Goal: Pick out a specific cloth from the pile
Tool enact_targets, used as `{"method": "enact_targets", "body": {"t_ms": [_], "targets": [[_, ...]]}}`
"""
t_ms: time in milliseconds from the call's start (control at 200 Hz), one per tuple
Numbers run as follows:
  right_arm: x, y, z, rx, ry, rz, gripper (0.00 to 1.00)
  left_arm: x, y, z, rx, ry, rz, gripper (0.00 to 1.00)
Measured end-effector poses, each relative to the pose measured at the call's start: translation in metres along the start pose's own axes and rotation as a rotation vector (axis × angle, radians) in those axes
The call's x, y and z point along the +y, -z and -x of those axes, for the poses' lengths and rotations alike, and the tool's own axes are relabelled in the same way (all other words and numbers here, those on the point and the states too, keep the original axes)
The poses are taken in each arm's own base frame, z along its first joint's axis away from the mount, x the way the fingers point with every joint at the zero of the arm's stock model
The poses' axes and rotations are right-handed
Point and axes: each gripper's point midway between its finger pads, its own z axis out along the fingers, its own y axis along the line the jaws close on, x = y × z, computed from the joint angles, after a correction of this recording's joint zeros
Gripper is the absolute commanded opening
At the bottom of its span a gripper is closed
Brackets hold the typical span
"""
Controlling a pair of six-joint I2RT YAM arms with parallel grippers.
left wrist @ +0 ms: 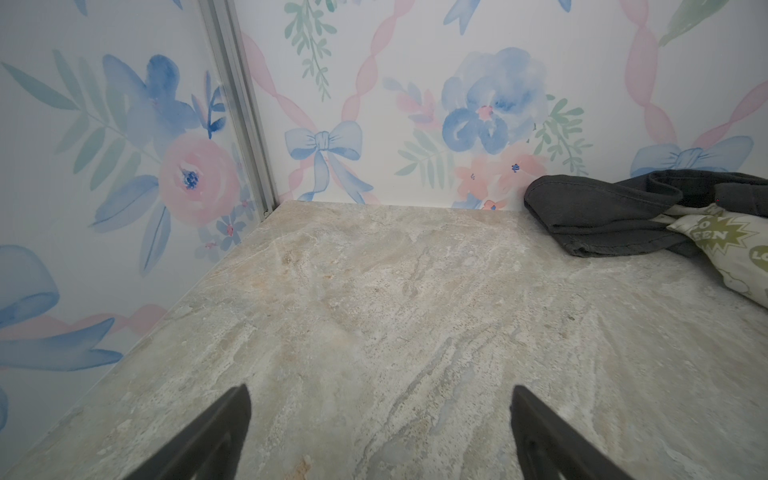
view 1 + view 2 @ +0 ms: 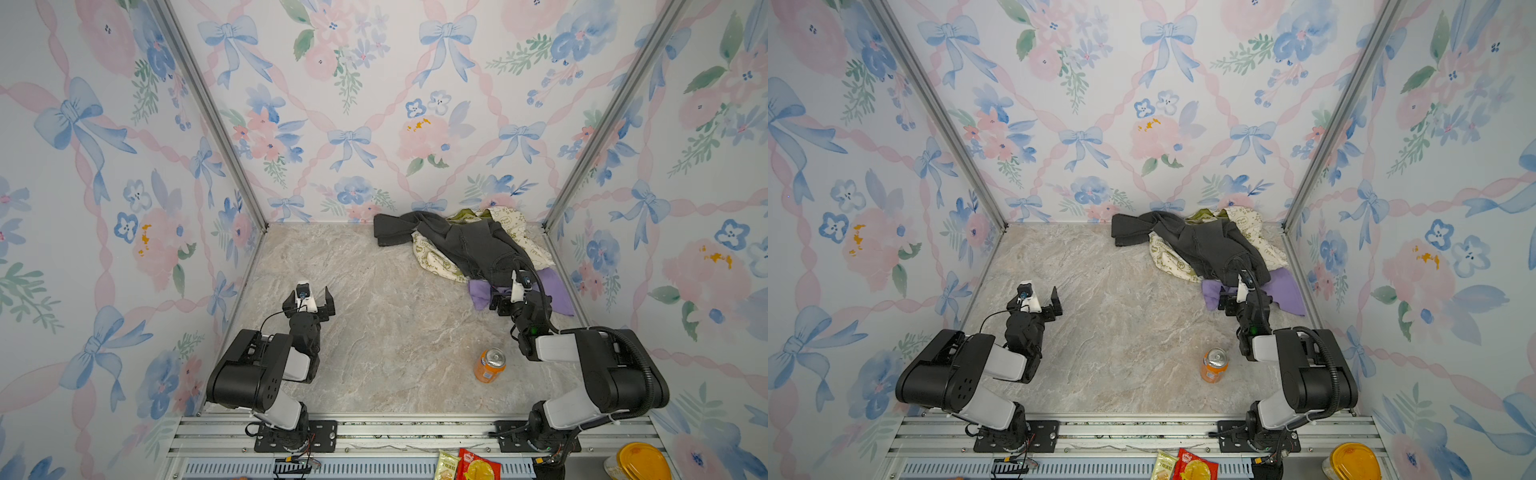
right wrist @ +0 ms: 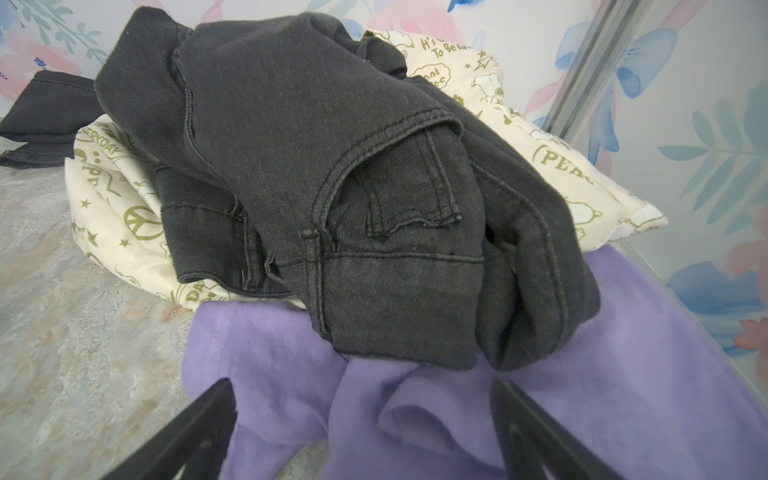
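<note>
Your right end effector (image 3: 361, 390) is released, its jaws spread wide over the lavender cloth (image 3: 623, 353) at the near edge of the pile (image 2: 478, 245).

You'll find the lavender cloth lying on the worktop (image 2: 374, 332) in the far right corner, partly tucked under the dark grey garment (image 3: 332, 166). That garment is draped over a cream cloth with olive print (image 3: 582, 166). In the right wrist view both black fingers (image 3: 208, 415) frame a raised purple fold, and you cannot tell whether they touch it. Your left end effector (image 2: 309, 294) is also released and holds nothing, poised above bare worktop well apart from the pile. In both top views an orange can (image 2: 489, 365) stands upright near your right arm.
</note>
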Motion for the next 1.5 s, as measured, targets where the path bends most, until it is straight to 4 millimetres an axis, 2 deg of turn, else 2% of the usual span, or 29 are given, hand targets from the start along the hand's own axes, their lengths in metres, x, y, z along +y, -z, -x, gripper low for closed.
{"method": "enact_targets", "body": {"t_ms": [135,225,345,465,615,745,795,835,910,1015,1085,1175,1335,1500], "targets": [[0.004,0.001,0.001,-0.004,0.004,0.02,0.97,-0.004,0.002,0.003,-0.006,-0.008,0.001,0.98],[0.007,0.009,0.007,-0.027,0.013,0.022,0.97,-0.013,0.009,0.014,-0.034,-0.027,0.01,0.98],[0.01,0.022,0.023,-0.074,0.026,0.016,0.97,-0.026,0.02,0.038,-0.093,-0.068,0.033,0.98],[0.013,0.032,0.035,-0.091,0.039,0.012,0.97,-0.032,0.018,0.06,-0.126,-0.088,0.102,0.98],[0.018,0.034,0.028,-0.041,0.069,0.01,0.97,-0.036,0.017,0.087,-0.154,-0.04,0.135,0.98],[0.017,0.035,0.024,0.051,0.069,-0.002,0.97,-0.055,0.023,0.133,-0.198,0.07,0.053,0.98],[0.019,0.038,0.031,0.086,0.061,-0.005,0.97,-0.062,0.028,0.153,-0.216,0.117,0.002,0.98],[0.024,0.043,0.045,0.089,0.047,-0.002,1.0,-0.068,0.034,0.17,-0.231,0.16,-0.053,0.98],[0.031,0.059,0.072,0.065,0.022,0.003,0.92,-0.075,0.047,0.199,-0.254,0.215,-0.145,0.98],[0.029,0.079,0.098,0.055,-0.03,-0.018,0.89,-0.086,0.063,0.218,-0.234,0.209,-0.262,0.98],[0.023,0.084,0.101,0.093,-0.056,-0.053,0.86,-0.096,0.071,0.219,-0.194,0.174,-0.338,0.98],[0.02,0.082,0.093,0.167,-0.071,-0.082,0.8,-0.109,0.083,0.206,-0.123,0.114,-0.439,0.98],[0.019,0.07,0.055,0.331,-0.075,-0.121,0.74,-0.121,0.105,0.178,-0.045,0.049,-0.572,0.98],[0.018,0.048,0.022,0.483,-0.046,-0.166,0.69,-0.127,0.116,0.163,-0.012,0.024,-0.639,0.98]]}}
